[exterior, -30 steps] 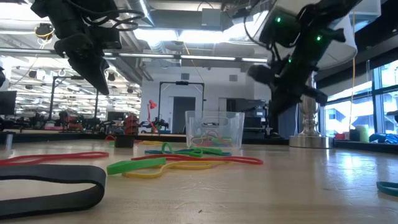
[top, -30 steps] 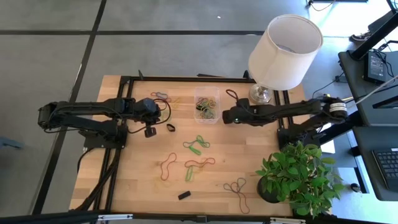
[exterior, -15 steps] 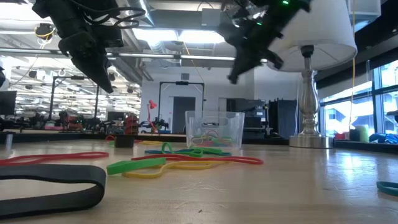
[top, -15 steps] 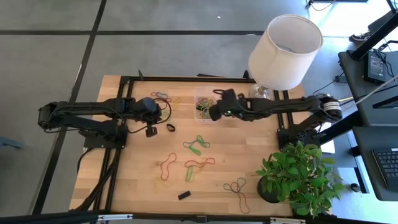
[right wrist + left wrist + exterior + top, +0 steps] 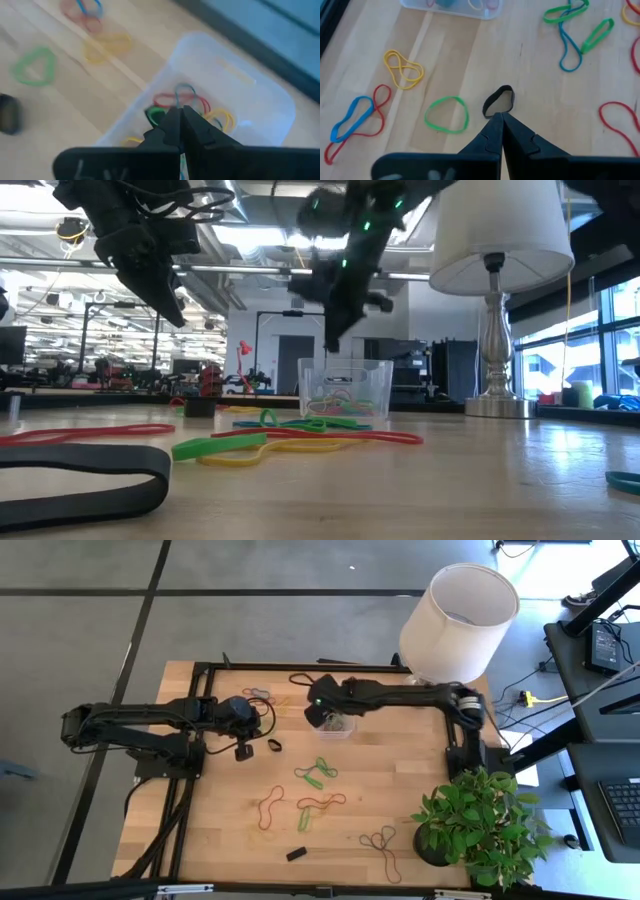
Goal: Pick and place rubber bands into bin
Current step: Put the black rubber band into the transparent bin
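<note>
Swinging leftward across the upper part of the high view, the right arm has carried its gripper from beside the lamp base to a spot over the bin, while the left arm has stayed where it was. Largest on the wooden table [image 5: 400,800] is the white lampshade [image 5: 459,622] at upper right, with a potted plant [image 5: 478,823] at lower right. In the high view the right gripper [image 5: 322,708] hangs at the left edge of the clear bin [image 5: 340,727], just above centre; its jaws are pressed shut, and whether anything is pinched between them cannot be told. The right wrist view looks down past those closed jaws into the bin [image 5: 235,100], where red, green, yellow and blue rubber bands [image 5: 185,102] lie. The left gripper [image 5: 240,745] sits left of centre in the high view, jaws closed on nothing, hovering just beside a black rubber band [image 5: 499,99]. Near it lie a green band [image 5: 447,114] and a yellow band [image 5: 403,68]. More loose bands are scattered across the middle of the table, among them a green tangle [image 5: 316,772] and a red loop [image 5: 270,806]. A small black rubber band lies near the lower edge.
</note>
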Motion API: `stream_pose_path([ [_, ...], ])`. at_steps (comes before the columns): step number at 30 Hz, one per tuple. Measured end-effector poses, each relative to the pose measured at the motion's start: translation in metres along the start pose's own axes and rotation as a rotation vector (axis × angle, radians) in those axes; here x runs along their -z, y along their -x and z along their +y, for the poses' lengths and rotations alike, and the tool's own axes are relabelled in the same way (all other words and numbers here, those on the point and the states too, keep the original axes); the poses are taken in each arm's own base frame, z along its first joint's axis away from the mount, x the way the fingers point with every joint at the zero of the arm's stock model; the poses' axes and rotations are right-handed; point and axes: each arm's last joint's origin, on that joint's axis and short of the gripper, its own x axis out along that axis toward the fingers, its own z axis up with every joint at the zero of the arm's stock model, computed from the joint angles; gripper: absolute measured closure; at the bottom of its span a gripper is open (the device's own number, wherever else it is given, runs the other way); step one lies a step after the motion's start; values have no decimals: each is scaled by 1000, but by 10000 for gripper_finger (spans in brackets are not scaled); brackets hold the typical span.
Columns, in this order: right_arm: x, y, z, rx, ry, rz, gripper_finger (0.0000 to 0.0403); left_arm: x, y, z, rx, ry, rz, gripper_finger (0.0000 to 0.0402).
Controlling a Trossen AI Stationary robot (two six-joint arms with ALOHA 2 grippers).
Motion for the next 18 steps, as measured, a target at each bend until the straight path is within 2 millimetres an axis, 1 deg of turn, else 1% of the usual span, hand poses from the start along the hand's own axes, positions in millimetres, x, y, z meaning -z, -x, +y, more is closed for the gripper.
stream_pose_path([
  [4, 5, -30, -9, 46, -29, 120, 402, 0, 0, 0, 8, 17, 0, 399],
  [7, 10, -42, -14, 76, -32, 169, 387, 0, 0, 0, 11, 35, 1, 399],
  [10, 12, -46, -14, 79, -27, 184, 359, 0, 0, 0, 3, 56, 1, 400],
  [18, 13, -46, -14, 82, -19, 197, 267, 0, 0, 0, -13, 59, 0, 400],
])
